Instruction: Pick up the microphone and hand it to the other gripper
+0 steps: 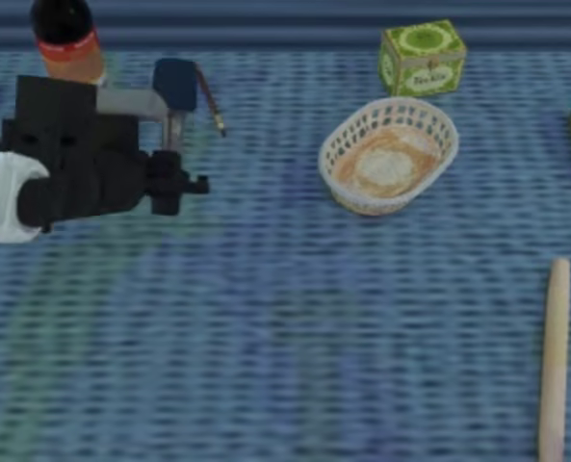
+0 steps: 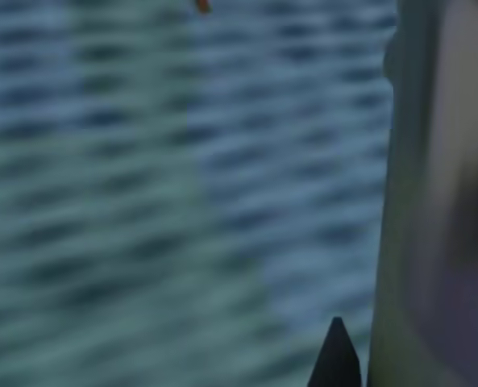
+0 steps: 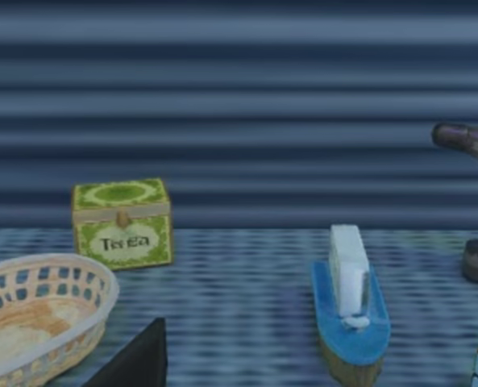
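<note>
Grey metallic handle fills only the right edge of the left wrist view: the navy-foam-headed microphone (image 2: 440, 201) lies at table's far left beside a dark bottle (image 1: 65, 38). Left gripper (image 1: 174, 159) straddles the handle, apparently to grasp; closure unclear. Right arm out of sight.

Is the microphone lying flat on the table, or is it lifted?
Cannot tell. In the top view the microphone lies level, handle in the left gripper; no gap beneath it shows.
</note>
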